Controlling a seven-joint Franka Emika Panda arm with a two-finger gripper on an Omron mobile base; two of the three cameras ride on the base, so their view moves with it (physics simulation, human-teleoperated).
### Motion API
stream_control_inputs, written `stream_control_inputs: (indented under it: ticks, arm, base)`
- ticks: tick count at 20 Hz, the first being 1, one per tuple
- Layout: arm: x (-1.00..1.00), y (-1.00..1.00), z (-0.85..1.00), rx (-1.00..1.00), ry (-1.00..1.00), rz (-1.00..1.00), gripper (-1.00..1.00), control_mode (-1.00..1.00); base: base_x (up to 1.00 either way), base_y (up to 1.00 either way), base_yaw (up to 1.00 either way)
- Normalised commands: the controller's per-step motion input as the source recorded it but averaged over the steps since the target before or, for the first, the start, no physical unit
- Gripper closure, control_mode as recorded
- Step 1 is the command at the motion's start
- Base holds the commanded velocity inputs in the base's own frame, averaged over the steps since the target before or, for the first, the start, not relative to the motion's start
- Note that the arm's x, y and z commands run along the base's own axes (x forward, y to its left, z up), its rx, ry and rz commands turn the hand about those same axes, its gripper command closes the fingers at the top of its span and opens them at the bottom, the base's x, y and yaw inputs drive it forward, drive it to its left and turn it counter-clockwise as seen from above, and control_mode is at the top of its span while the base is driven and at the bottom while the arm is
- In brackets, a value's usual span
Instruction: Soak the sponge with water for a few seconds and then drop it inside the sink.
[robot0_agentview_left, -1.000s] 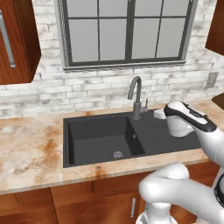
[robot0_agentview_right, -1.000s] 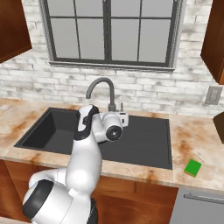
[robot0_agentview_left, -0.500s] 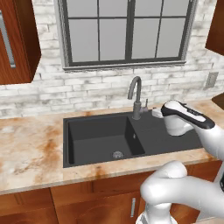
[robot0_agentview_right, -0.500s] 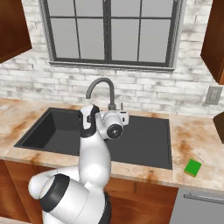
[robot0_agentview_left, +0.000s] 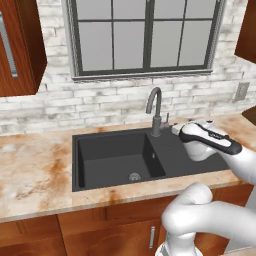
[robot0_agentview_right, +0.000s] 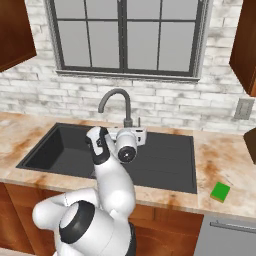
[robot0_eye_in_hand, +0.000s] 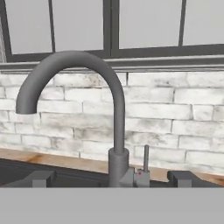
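The green sponge (robot0_agentview_right: 220, 191), judged light, soft and compressible, lies on the surface right of the sink (robot0_agentview_right: 165, 167) and is best pinched across its narrow sides, while the empty end effector (robot0_eye_in_hand: 113, 178) is held wide before the faucet (robot0_eye_in_hand: 87, 109).

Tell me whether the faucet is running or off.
Off. No water stream falls from the faucet spout in the hand view, and the sink basin looks dry.
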Motion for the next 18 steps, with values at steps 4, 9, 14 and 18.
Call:
stream_control_inputs:
  ticks: [4,9,14,18]
  arm:
    - [0.11,0.0,0.0,0.0,0.0,-0.04,-1.0,-1.0]
    - [0.15,0.0,0.0,0.0,0.0,-0.03,-1.0,-1.0]
    - [0.13,0.0,-0.01,0.01,0.0,-0.02,-1.0,-1.0]
    - [0.15,-0.09,-0.06,0.0,0.0,0.0,-1.0,-1.0]
  base:
    - [0.0,0.0,0.0]
    - [0.0,0.0,0.0]
    - [0.0,0.0,0.0]
    - [0.0,0.0,0.0]
